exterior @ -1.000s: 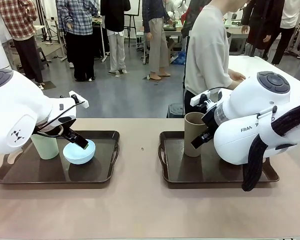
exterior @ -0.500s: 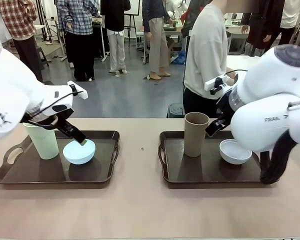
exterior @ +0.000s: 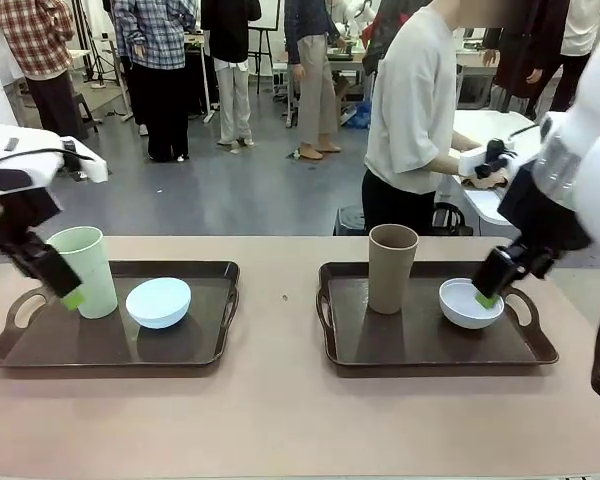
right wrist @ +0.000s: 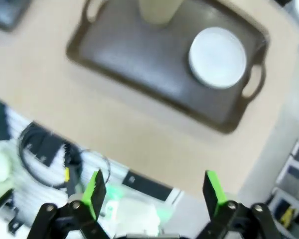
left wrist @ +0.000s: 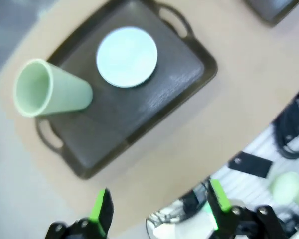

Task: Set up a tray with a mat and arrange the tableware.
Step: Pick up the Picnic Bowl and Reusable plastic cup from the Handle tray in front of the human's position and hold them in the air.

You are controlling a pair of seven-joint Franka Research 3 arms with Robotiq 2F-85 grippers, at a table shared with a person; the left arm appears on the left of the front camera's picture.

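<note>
Two dark trays lie on the tan table. The left tray (exterior: 205,345) holds an upright pale green cup (exterior: 88,270) and a light blue bowl (exterior: 158,302). On the right tray (exterior: 380,350) stand a tan-brown cup (exterior: 391,267) and a white bowl (exterior: 470,303). I cannot tell a mat apart from the trays' dark floors. My left gripper (exterior: 68,290) hangs just left of the green cup, open and empty. My right gripper (exterior: 490,290) is over the white bowl's right rim, also open and empty. Both wrist views look down on the trays from high up, over the left gripper (left wrist: 159,206) and the right gripper (right wrist: 153,191).
A person in a white shirt (exterior: 412,100) stands at the far side, turned toward another table. Bare tabletop (exterior: 280,410) runs between and in front of the trays. Cables and gear lie below the table's near edge (right wrist: 50,154).
Both arms have drawn back outward and upward from the trays. The left gripper left the blue bowl and now sits beside the green cup. The right arm uncovered the white bowl.
</note>
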